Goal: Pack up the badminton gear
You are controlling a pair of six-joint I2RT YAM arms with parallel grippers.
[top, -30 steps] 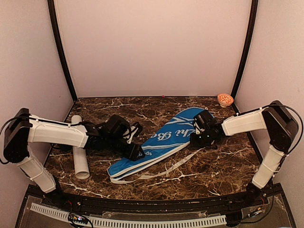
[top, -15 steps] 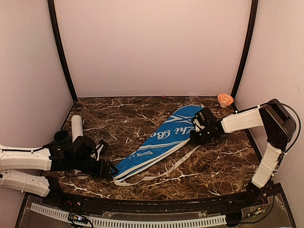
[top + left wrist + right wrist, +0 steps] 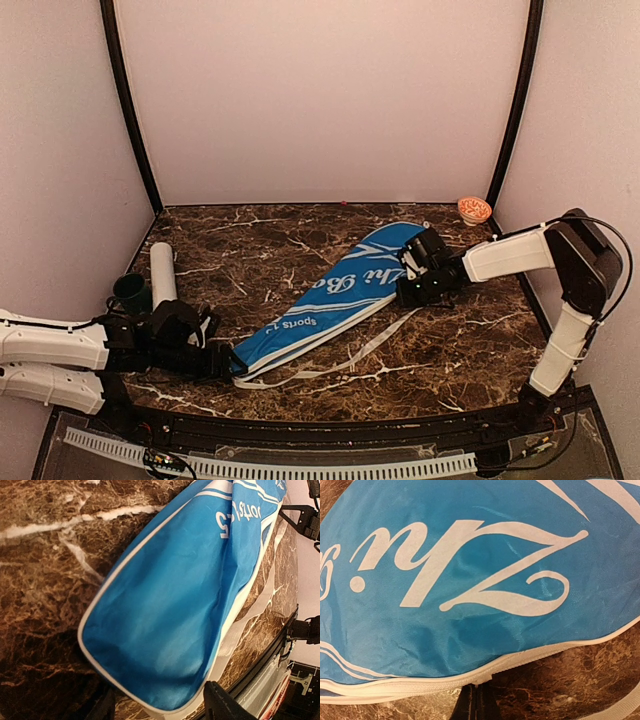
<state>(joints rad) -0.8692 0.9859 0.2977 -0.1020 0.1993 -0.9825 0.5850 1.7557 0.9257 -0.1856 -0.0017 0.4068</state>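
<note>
Walls: plain pale pink panels on three sides.
Corners: black posts at the rear.
Worktop: dark brown marble, white veins.

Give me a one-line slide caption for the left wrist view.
Left claw straddles the rounded end of the blue fabric racket cover, white-piped, on the brown marble table.
</note>
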